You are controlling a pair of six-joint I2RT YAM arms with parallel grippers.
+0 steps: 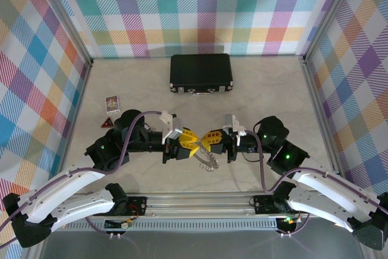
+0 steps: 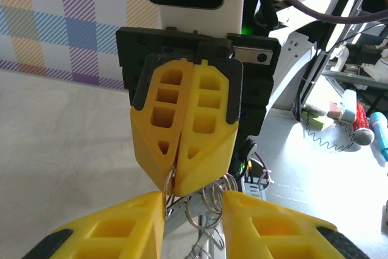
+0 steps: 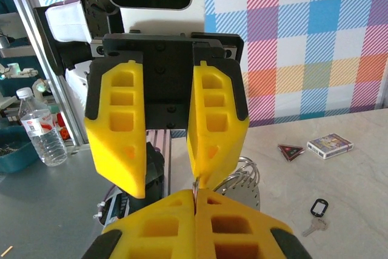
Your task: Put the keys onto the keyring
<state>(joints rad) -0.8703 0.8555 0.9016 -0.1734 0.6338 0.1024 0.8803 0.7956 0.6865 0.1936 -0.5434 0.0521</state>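
- The right gripper [image 3: 195, 197] was closed, its yellow pads pressed flat together on a thin wire loop of a bunch of metal rings; the wire showed as a sliver in the seam between them.
- The left gripper [image 2: 194, 197] was open, its two fingers spread to either side of the right gripper's tip without closing on anything.
- The two grippers met tip to tip above the near middle of the table [image 1: 273, 101], and the bunch hung below them as a short silvery chain of rings, clear of the surface as far as the top view showed.
- The bunch looked light, hard and slick: stiff metal pieces loosely linked, so it would probably swing and fold at every joint instead of holding a shape.
- A grip on one thin loop seemed likely to pivot or slip. A hold on several rings at once looked surer, leaving one end loop free for threading.
- The keyring [image 3: 318, 207], a small dark oval loop, lay flat on the table to the left of the grippers, with one loose key just beside it; whether they were joined could not be told.
- Lying flat and thin, it would likely need a pinch on its rim.
- Farther left lay a red triangle [image 3: 291, 151] and a card deck [image 3: 329, 145]; a black case [image 1: 201, 73] sat at the far edge.
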